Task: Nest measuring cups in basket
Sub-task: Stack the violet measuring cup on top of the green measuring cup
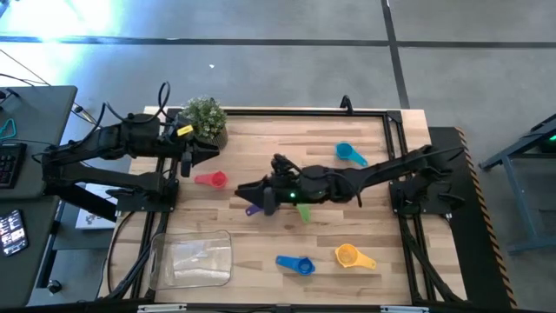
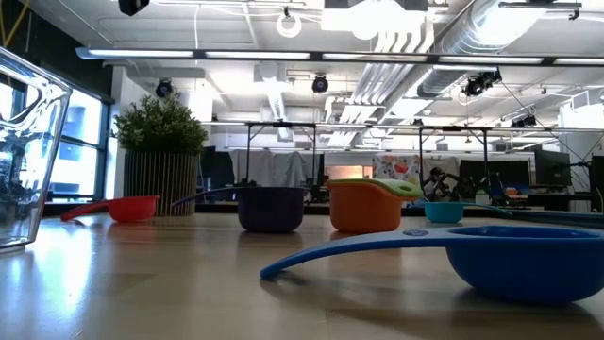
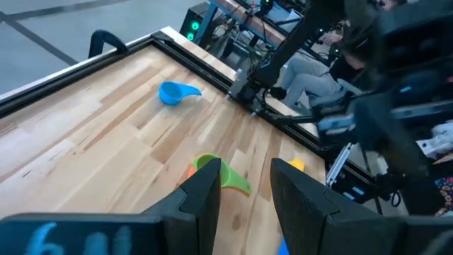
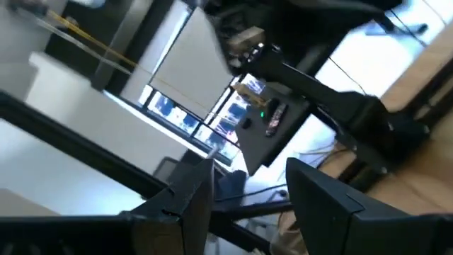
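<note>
Right gripper [image 1: 248, 193] hangs mid-table with jaws apart, empty, high above the area by the purple cup [image 1: 253, 209]; the green cup [image 1: 302, 211] lies beside its arm. Left gripper [image 1: 188, 159] waits half open by the plant [image 1: 205, 118], near the red cup [image 1: 213, 179]. Small round scoops with flat handles lie scattered: light blue [image 1: 350, 154], yellow [image 1: 350, 256], blue [image 1: 298, 263]. Clear basket [image 1: 191, 258] sits at the near left edge, bare wood around it.

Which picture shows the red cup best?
The high view: the red cup lies in full sight on the table beside the plant. The low view shows it side-on, far off. Neither wrist view shows it.
</note>
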`<state>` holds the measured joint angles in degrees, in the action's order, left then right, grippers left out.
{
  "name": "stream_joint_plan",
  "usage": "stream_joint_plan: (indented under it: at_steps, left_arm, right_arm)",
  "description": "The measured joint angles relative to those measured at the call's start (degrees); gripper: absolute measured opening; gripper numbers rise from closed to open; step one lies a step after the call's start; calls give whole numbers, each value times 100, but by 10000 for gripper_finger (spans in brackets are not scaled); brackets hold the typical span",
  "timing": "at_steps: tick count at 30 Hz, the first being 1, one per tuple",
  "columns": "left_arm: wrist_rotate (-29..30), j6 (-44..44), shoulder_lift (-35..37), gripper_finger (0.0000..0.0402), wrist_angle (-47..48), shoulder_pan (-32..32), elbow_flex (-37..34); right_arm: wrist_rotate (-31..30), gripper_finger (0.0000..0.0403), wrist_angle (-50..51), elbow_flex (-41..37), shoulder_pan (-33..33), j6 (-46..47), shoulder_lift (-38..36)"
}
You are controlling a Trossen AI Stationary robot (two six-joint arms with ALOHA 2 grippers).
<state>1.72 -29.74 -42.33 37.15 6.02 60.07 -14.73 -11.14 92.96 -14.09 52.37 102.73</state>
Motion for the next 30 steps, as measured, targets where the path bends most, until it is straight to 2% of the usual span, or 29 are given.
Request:
stream_joint_plan:
  at_steps: [6,8,12,16,19,23,26,30]
  left_arm:
    - [2,0,0,115,-1,-2,0]
    - [13,0,2,115,-2,-2,0]
    - [24,0,2,115,6,-2,0]
    - [46,-3,-9,115,8,-2,0]
    - [71,-4,-9,115,0,-2,0]
    - [191,-17,-9,115,4,-2,0]
    - [359,-102,-9,115,4,-2,0]
    - [529,-155,-9,115,4,-2,0]
  right_arm:
    - [-29,169,2830,1797,138,-514,426]
    - [8,169,3794,2231,215,-740,562]
    - [483,169,4968,2678,404,-1407,738]
    - [1042,169,5640,2690,573,-2484,758]
    - [1188,169,6015,2508,659,-3204,759]
    - [1422,169,6176,2165,701,-3704,763]
    - [1514,169,6188,1832,697,-3352,764]
    - [1441,169,6052,1425,697,-1780,763]
